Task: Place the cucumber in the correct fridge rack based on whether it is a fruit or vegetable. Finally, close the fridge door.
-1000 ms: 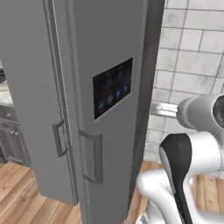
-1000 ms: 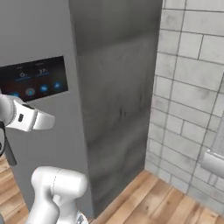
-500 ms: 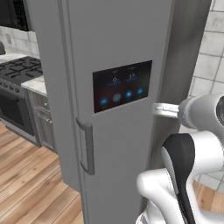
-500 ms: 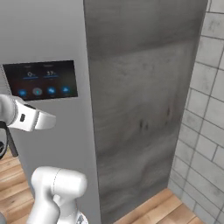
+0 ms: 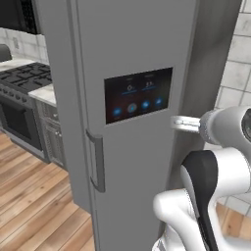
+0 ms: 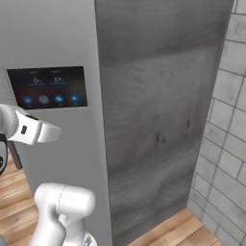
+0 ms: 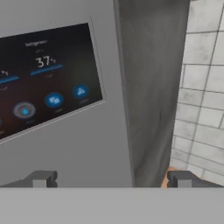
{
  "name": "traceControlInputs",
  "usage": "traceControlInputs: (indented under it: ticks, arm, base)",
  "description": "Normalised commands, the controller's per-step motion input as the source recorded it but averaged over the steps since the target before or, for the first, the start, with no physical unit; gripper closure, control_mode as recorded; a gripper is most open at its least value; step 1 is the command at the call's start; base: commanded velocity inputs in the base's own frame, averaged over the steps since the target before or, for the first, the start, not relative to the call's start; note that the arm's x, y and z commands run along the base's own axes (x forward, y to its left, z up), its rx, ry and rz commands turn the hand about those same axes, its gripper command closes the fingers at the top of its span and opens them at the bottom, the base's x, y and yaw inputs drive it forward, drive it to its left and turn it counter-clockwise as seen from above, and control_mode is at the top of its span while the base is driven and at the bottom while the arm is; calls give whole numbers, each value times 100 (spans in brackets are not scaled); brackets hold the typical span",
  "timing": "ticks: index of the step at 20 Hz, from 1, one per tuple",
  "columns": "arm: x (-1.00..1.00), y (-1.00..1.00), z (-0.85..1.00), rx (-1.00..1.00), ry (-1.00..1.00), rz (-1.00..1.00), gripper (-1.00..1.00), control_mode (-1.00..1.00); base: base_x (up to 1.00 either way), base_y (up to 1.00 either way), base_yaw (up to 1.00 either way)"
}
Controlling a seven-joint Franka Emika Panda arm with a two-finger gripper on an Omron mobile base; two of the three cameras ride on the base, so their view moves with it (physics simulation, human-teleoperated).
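Observation:
The grey fridge door (image 5: 132,166) stands partly open in front of me, with a vertical bar handle (image 5: 98,162) at its left edge and a dark touch display (image 5: 138,94) at mid height. In the hand view the door (image 7: 65,148) and its display (image 7: 43,100) are close ahead. My gripper (image 7: 112,179) is open with nothing between its fingertips (image 7: 41,178), and it points at the door's right edge. In the right base view my hand (image 6: 38,132) hovers just below the display (image 6: 48,87). The cucumber is out of view.
The fridge's dark grey side panel (image 6: 158,120) runs back to a light tiled wall (image 6: 226,144). A black stove (image 5: 24,78) and counter stand at the far left. Below lies the wooden floor (image 5: 34,206).
The whole picture has shifted: the base has driven, so the fridge's front now faces the cameras more squarely and closer. The arm keeps its pose and the gripper stays open.

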Motion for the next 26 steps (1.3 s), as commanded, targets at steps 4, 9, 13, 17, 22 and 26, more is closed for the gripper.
traceControlInputs:
  ticks: [4, 9, 13, 17, 22, 26]
  arm:
    - [0, 0, 0, 0, 0, 0, -100, 100]
    - [14, 12, -3, 0, 0, 1, -100, -100]
    - [54, 46, -15, 0, 0, 0, -100, -100]
    - [63, 47, -14, 0, 0, 0, -100, -100]
    - [61, 32, -11, 0, 0, 0, -100, -100]
    - [66, 23, -6, 0, 0, 0, -100, -100]
  base:
    - [0, 0, 6]
    - [0, 0, 2]
    - [0, 0, 0]
    - [0, 0, 0]
    - [0, 0, 0]
    - [0, 0, 0]
